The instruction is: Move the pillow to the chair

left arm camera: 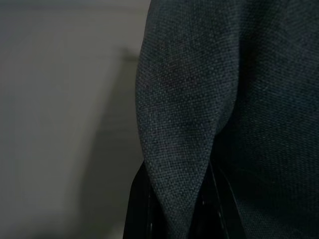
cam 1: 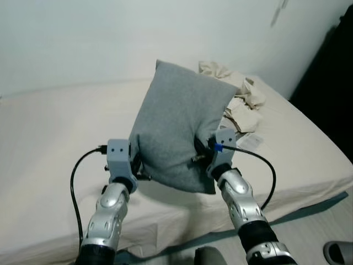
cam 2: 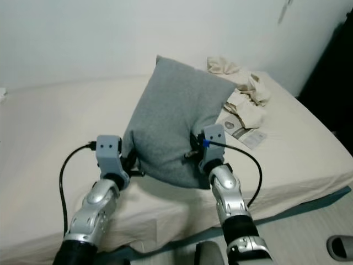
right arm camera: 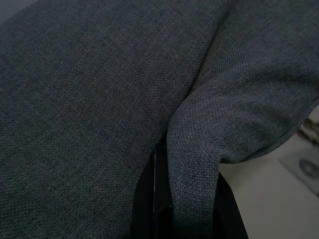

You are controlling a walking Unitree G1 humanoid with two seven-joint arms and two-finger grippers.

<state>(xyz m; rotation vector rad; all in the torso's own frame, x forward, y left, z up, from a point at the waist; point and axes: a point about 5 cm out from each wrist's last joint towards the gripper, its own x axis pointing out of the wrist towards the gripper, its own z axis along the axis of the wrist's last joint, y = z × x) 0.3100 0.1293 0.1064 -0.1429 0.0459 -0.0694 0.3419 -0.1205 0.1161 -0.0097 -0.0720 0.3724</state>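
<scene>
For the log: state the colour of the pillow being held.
Plain grey pillow, woven fabric; best in the left eye view.

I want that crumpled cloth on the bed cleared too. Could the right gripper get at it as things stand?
Probably not: the right gripper is shut on the pillow, which stands between it and the cloth.

One grey pillow point(cam 1: 179, 130), two hands — left hand point(cam 1: 135, 165), right hand point(cam 1: 201, 157) — one bed point(cam 1: 49, 143), two slippers point(cam 1: 337, 252)

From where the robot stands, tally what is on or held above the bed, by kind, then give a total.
Grey pillow, pinched by the left gripper and the right gripper: 1
Crumpled cream cloth heap: 1
Printed paper sheet beside the heap: 1
Total: 3
</scene>
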